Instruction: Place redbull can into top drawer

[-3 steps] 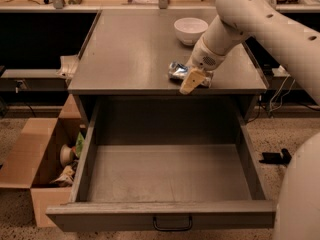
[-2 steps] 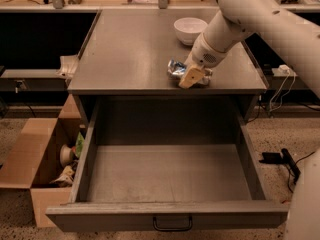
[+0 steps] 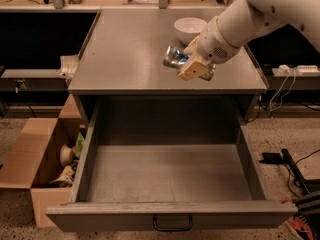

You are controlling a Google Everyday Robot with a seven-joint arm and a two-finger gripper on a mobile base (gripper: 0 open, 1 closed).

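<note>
The redbull can [image 3: 174,57], silver and blue and crinkled, lies sideways in my gripper [image 3: 193,66], which is shut on it and holds it a little above the front right part of the grey cabinet top [image 3: 130,49]. The can's left end sticks out of the tan fingers [image 3: 192,70]. The white arm reaches in from the upper right. The top drawer [image 3: 170,176] is pulled fully open below, its flat bottom bare, with a small dark handle [image 3: 172,224] on the front panel.
A white bowl [image 3: 189,29] stands on the cabinet top just behind the gripper. An open cardboard box [image 3: 31,170] with items sits on the floor at the left. Cables and a power strip [image 3: 295,73] lie at the right.
The gripper has risen and shifted slightly left with the can, which has come up off the cabinet top.
</note>
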